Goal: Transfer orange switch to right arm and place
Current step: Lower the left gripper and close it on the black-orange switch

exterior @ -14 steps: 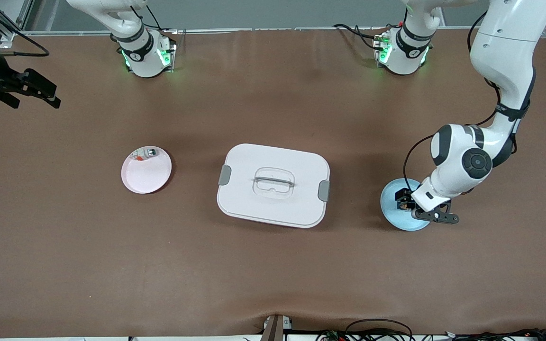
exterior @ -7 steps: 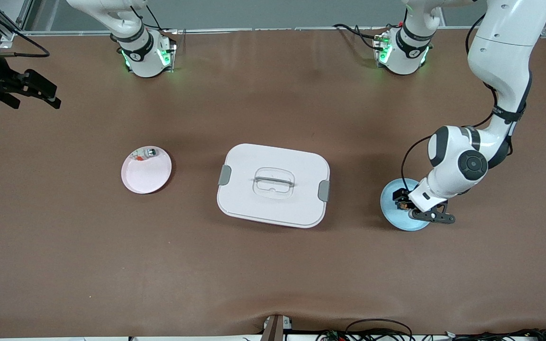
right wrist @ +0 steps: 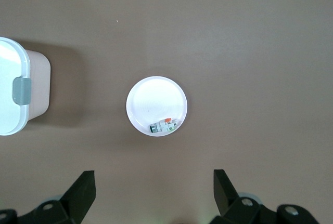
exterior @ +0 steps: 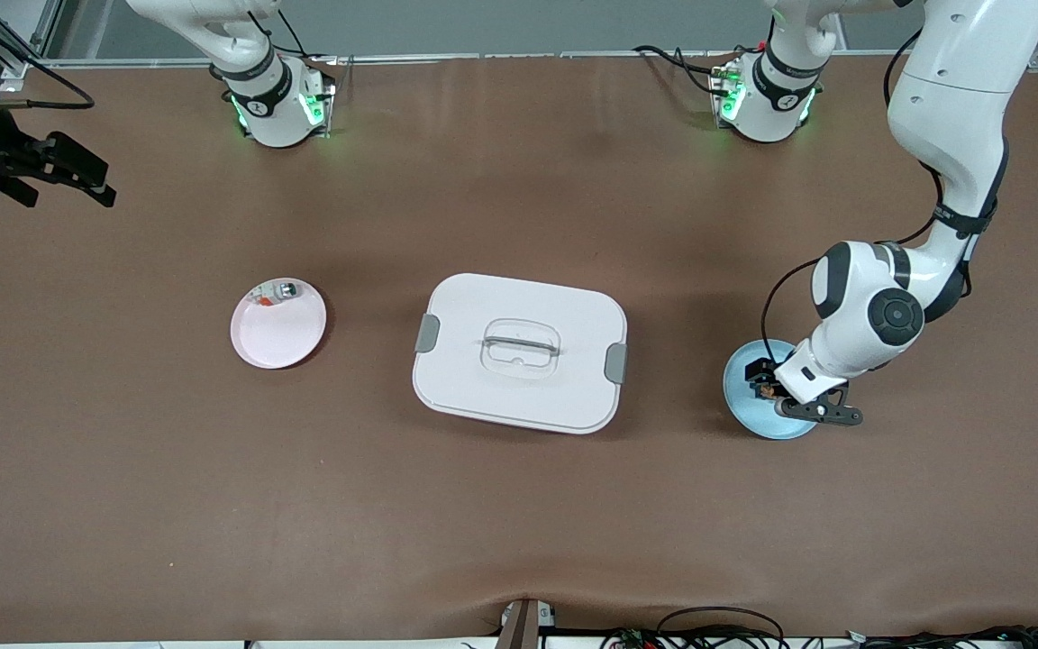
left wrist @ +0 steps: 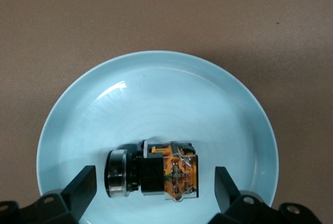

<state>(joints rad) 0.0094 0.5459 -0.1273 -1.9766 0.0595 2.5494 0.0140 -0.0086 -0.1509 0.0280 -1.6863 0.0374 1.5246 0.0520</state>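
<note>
The orange switch [left wrist: 156,174], a small black block with an orange part and a silver ring, lies on its side on a light blue plate [left wrist: 156,63] toward the left arm's end of the table. My left gripper [left wrist: 154,182] hangs low over that plate [exterior: 771,428], open, one finger on each side of the switch [exterior: 764,389] and clear of it. My right gripper [right wrist: 153,182] is open and holds nothing. It waits high over the table near a pink plate [right wrist: 151,99].
A white lidded box [exterior: 519,351] with grey latches stands mid-table between the two plates. The pink plate [exterior: 280,338] toward the right arm's end holds a small silver-white piece with a red bit [exterior: 274,293]. Bare brown table lies nearer the front camera.
My left arm has shifted slightly, carrying the open gripper a little further over the blue plate around the switch. The right arm has not moved.
</note>
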